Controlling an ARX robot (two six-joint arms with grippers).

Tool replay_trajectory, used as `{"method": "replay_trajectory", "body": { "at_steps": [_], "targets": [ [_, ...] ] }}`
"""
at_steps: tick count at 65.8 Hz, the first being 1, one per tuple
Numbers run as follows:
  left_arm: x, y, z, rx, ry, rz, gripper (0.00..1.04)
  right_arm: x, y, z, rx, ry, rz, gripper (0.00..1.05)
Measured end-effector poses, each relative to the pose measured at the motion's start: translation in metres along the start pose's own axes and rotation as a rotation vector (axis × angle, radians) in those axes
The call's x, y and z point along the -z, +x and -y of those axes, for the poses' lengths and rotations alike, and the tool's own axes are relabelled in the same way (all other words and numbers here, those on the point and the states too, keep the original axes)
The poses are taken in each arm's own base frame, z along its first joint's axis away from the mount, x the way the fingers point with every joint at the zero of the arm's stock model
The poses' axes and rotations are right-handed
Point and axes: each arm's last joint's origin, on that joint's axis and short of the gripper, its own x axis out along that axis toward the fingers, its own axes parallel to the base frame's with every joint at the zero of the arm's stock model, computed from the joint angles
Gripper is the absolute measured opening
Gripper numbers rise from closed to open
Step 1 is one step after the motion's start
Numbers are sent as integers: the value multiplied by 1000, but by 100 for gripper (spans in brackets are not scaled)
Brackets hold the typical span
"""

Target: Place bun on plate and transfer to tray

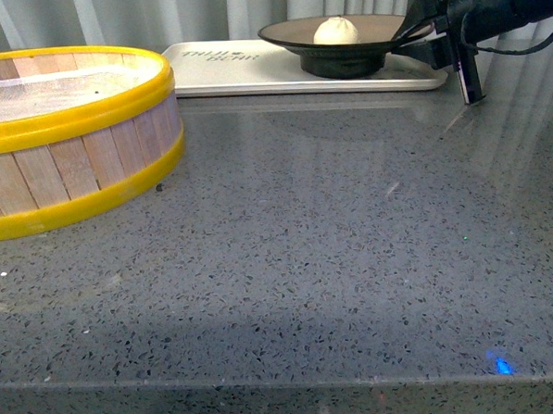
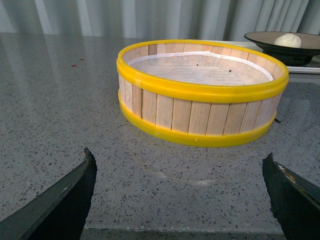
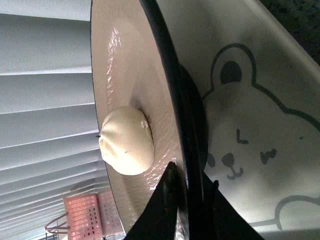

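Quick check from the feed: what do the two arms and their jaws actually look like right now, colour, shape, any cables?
The right arm is matte black and tubular, with a thin black cable looping off it. The right gripper has slim, flat black jaws tapering to points. The left gripper shows only as two dark, wedge-shaped jaws with a slight greenish sheen. No markings are visible on either.

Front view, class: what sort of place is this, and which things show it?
Probably a kitchen-style counter set up for testing: a speckled grey stone worktop, a wooden steamer basket, a bun on a plate, curtains behind.
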Motion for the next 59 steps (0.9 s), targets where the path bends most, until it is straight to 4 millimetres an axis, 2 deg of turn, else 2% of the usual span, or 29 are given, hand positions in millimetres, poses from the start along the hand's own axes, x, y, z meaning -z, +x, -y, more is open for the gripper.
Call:
{"method": "replay_trajectory", "body": {
  "at_steps": [14, 24, 30, 41, 59],
  "targets": [
    [0, 0, 0, 0, 0, 0, 98, -7, -3, 2, -5, 12, 13, 44],
    [0, 0, 0, 0, 0, 0, 98, -13, -7, -1, -4, 28, 23, 78],
    [0, 0, 0, 0, 0, 0, 98, -15, -10, -9, -12, 29, 28, 98],
    [0, 0, 0, 0, 0, 0, 98, -17, -12, -16, -29, 23, 31, 96],
    [0, 0, 0, 0, 0, 0, 98, -18, -17, -14, -28, 49, 37, 96]
  ]
}}
